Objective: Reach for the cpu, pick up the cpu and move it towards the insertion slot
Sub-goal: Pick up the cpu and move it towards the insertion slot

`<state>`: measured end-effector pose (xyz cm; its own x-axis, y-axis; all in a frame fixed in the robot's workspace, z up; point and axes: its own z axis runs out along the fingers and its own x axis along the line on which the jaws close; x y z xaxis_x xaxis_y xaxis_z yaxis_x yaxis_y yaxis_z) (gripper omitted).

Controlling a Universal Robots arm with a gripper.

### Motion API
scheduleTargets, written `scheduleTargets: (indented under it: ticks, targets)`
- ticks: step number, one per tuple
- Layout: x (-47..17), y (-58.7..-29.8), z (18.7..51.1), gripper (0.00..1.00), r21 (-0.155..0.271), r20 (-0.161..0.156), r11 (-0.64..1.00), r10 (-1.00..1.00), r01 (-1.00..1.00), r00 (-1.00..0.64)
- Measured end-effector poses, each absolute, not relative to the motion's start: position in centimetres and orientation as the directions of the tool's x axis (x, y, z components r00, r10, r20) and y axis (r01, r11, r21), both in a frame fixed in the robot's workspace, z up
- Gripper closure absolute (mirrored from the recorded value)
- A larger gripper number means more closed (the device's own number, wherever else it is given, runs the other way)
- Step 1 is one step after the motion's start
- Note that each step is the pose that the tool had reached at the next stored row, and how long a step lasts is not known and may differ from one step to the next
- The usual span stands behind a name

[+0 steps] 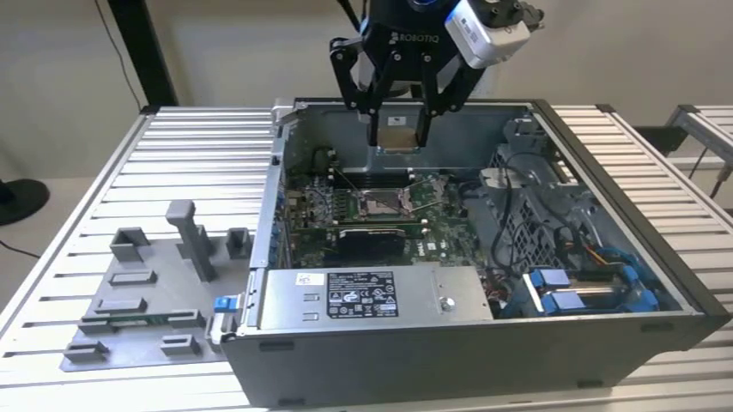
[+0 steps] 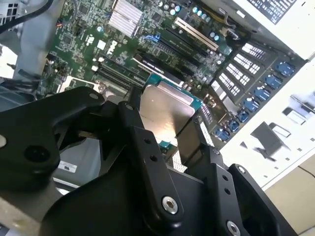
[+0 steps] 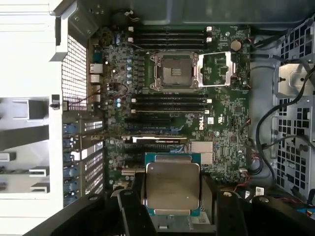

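Gripper (image 1: 399,137) closed on the cpu (image 1: 397,137), 2 fingers clamping opposite edges; plate held flat, metal face up toward the first wrist view (image 3: 173,186). Raised above the open computer case (image 1: 675,283), over the card slots, at 12 o'clock from the insertion slot (image 1: 379,202) in the exterior view. Socket frame open, dark centre exposed in the first wrist view (image 3: 174,72). Not yet over the slot.

Risks, as judgement: thin edge grip, so possible slip or tilt under a jolt; skewed arrival over the socket, so possible pin damage; possible contact with the open retention frame or nearby memory slots (image 3: 170,104) during travel.
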<state>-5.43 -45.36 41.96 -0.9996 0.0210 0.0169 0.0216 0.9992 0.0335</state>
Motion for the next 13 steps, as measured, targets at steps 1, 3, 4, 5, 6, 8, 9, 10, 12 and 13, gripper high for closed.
scheduleTargets:
  ticks: [1,3,4,5,6,8,9,10,12,13]
  targets:
    - [-5.4,-45.1,42.0,1.0,0.034,0.017,0.999,0.021,0.022,-1.0]
    - [-5.4,-44.5,42.0,1.0,0.034,0.017,0.999,0.021,0.022,-1.0]
    - [-5.3,-44.2,41.9,1.0,0.034,0.017,0.999,0.021,0.022,-1.0]
    - [-5.3,-43.9,41.9,1.0,0.034,0.017,0.999,0.021,0.022,-1.0]
    - [-5.2,-43.6,41.9,1.0,0.034,0.017,0.999,0.021,0.022,-1.0]
    - [-5.2,-43.0,41.9,1.0,0.034,0.017,0.999,0.021,0.022,-1.0]
    - [-5.1,-42.6,41.9,1.0,0.033,0.017,0.999,0.021,0.022,-1.0]
    - [-5.1,-42.3,41.9,1.0,0.034,0.017,0.999,0.021,0.022,-1.0]
    - [-5.0,-41.7,41.9,1.0,0.034,0.017,0.999,0.021,0.022,-1.0]
    - [-4.9,-41.4,41.9,1.0,0.034,0.017,0.999,0.021,0.022,-1.0]
